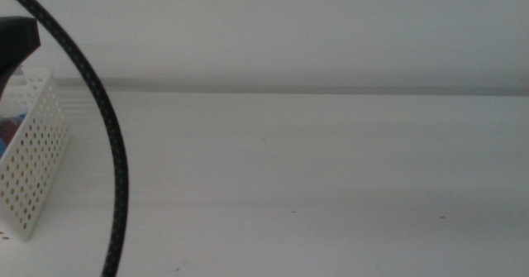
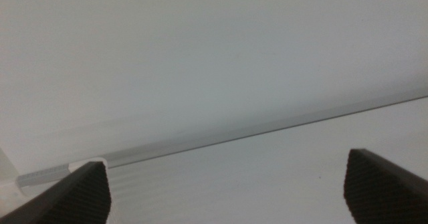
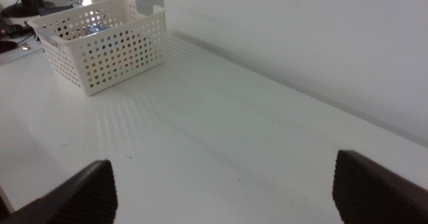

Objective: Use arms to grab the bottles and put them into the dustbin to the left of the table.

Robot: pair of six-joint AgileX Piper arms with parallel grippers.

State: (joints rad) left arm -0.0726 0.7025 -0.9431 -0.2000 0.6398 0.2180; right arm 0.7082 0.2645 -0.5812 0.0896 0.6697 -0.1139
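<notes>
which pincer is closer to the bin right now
Left. The left pincer sits right beside the bin, whose corner shows next to one of its fingers. The right pincer looks at the bin from across bare table.

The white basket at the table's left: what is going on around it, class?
Nothing is being held. The white basket stands at the left of the table, with coloured items showing through its holes; no bottle is visible on the tabletop. The left gripper and the right gripper are both open and empty above the table.

Both hands [image 2: 227, 187] [image 3: 224, 190] wide apart, unladen.
</notes>
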